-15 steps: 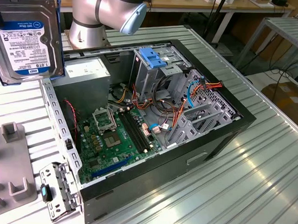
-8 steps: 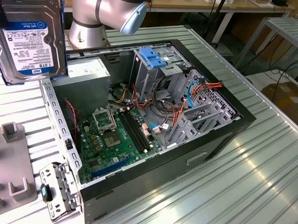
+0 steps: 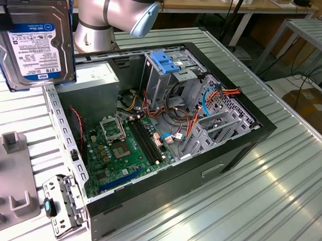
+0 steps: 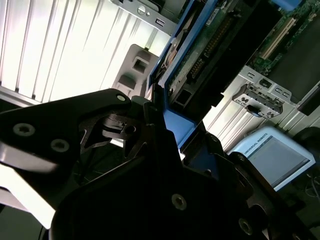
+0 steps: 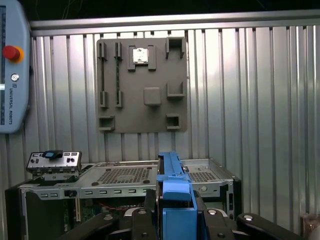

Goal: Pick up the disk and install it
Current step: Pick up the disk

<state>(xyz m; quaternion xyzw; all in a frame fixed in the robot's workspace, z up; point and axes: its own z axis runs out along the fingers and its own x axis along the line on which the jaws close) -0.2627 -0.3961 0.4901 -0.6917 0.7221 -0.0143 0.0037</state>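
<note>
A: Blue rails, dark body: where is the disk (image 3: 38, 38) sitting?
B: It is hanging in the air beside the open computer case (image 3: 173, 191), touching no part of it, its label showing in the exterior view.
A: And the gripper (image 5: 175, 205)?
B: Its black fingers (image 4: 155, 135) are pinching the disk by one blue rail, in both wrist views. The grey fixture plate (image 5: 142, 85) is lying beside the case.

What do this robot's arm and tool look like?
The arm is thick, round and silver-grey, with a pale blue cap on a joint. The tool is black, built of angular plates with small round screws.
</note>
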